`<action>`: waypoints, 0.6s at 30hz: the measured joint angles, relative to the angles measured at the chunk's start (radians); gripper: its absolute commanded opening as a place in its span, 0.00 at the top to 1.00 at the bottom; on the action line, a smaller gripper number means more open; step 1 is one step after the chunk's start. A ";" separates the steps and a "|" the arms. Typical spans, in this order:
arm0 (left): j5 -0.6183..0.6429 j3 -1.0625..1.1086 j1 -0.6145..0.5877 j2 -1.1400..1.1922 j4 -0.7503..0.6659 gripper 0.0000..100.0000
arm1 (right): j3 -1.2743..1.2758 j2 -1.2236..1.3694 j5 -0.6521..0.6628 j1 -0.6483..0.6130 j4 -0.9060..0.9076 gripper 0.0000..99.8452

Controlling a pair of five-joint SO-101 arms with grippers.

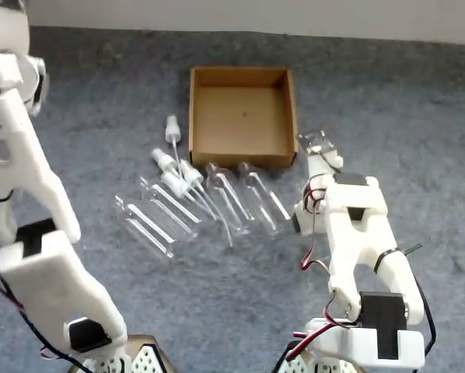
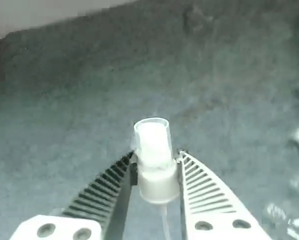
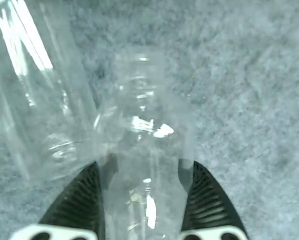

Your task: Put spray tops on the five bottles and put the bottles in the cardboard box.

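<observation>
The left gripper [image 2: 157, 155] has its fingers clamped on a white plastic spray top with a clear cap [image 2: 153, 150], above the grey carpeted worktop [image 1: 388, 101]. The right gripper [image 3: 143, 167] has its fingers closed around a clear plastic bottle [image 3: 142, 130], just beside the open brown cardboard box [image 1: 242, 116].

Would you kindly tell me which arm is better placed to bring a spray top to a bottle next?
Left, probably. The left gripper is shut on a spray top, while the right gripper is shut on a clear bottle, so it can only present the neck.
</observation>
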 measured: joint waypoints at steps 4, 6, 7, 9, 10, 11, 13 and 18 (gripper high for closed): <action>-0.163 0.434 -0.005 -0.123 -0.002 0.97 | 0.000 0.000 0.000 0.000 0.000 1.00; -0.213 0.640 -0.003 -0.163 -0.014 0.97 | 0.000 0.000 0.000 0.000 0.000 1.00; -0.221 0.735 -0.003 -0.176 -0.044 0.97 | 0.000 0.000 0.000 0.000 0.000 1.00; -0.229 0.902 -0.003 -0.190 -0.141 0.97 | 0.000 0.000 0.000 0.000 0.000 1.00; -0.230 0.977 -0.003 -0.192 -0.204 0.97 | 0.000 0.000 0.000 0.000 0.000 1.00; -0.230 1.046 -0.003 -0.193 -0.269 0.97 | 0.000 0.000 0.000 0.000 0.000 1.00; -0.219 1.171 -0.003 -0.195 -0.396 0.97 | 0.000 0.000 0.000 0.000 0.000 1.00; -0.133 1.270 -0.003 -0.196 -0.588 0.97 | 0.000 0.000 0.000 0.000 0.000 1.00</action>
